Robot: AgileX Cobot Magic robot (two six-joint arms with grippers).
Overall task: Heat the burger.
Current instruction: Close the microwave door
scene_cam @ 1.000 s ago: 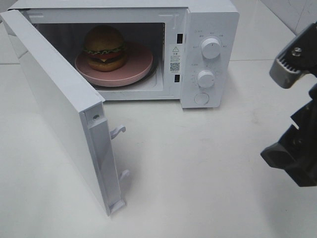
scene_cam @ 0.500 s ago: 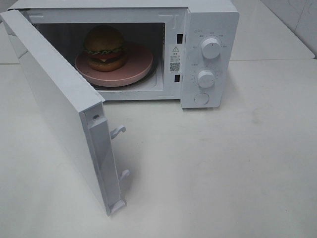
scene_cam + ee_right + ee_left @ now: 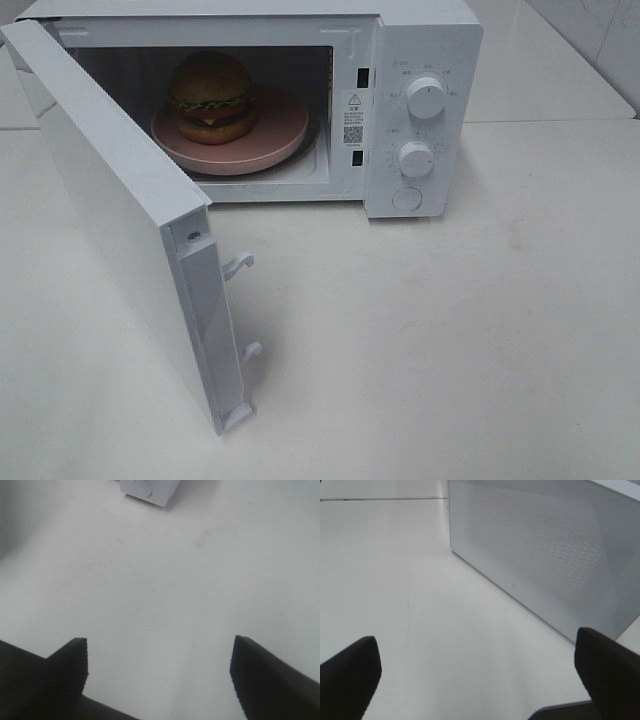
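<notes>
The burger [image 3: 211, 96], with brown bun, lettuce, tomato and patty, sits on a round pink plate [image 3: 280, 128] inside the white microwave [image 3: 420, 30]. The microwave door [image 3: 120, 220] stands wide open, swung toward the front left. Neither gripper shows in the exterior high view. In the left wrist view my left gripper [image 3: 477, 667] is open and empty above the table, facing the door's outer mesh panel [image 3: 550, 555]. In the right wrist view my right gripper [image 3: 159, 672] is open and empty above bare table, with a corner of the microwave [image 3: 150, 490] far ahead.
The microwave's control panel has two white knobs [image 3: 426, 98] and a round button [image 3: 407, 198]. The white table [image 3: 450, 340] stretches in front and to the right of the microwave. A tiled wall shows at the back right.
The right arm, seen at the right edge one second ago, has pulled back out of the exterior high view. The burger, plate and door have not moved.
</notes>
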